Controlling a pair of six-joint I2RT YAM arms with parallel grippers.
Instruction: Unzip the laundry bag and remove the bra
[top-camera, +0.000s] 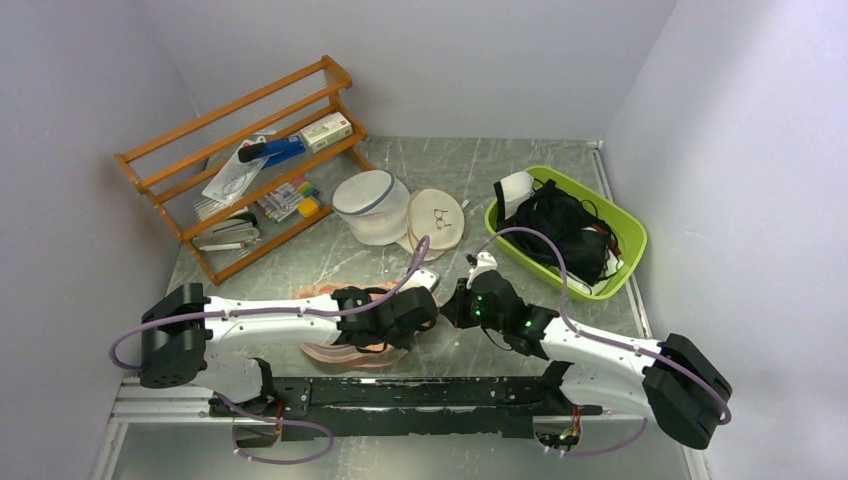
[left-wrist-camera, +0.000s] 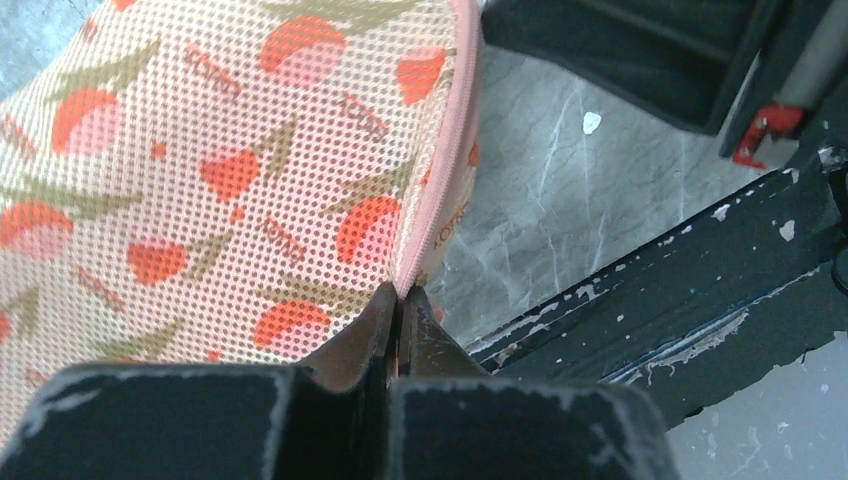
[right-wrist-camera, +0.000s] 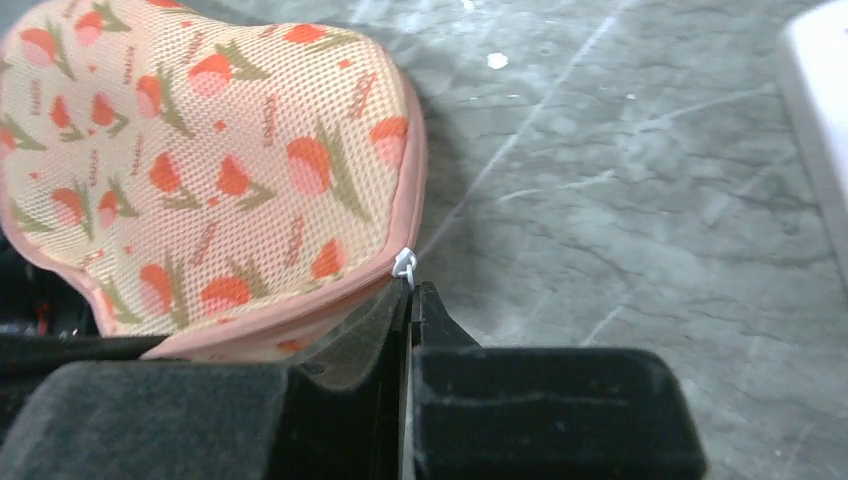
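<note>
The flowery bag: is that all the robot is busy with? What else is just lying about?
In the job: laundry bag, its zip pull, left claw, right claw; the bra is not in view.
Lying about: wooden rack, white mesh bag, beige disc, green basket of black clothing.

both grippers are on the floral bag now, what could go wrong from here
1. The right gripper pinches the small white zip pull only at its very tip; it may slip out once pulling starts.
2. The left gripper holds just the pink edge trim of the laundry bag, so the bag may drag along instead of unzipping.
3. In the top view the grippers sit very close together, so they might bump.
</note>
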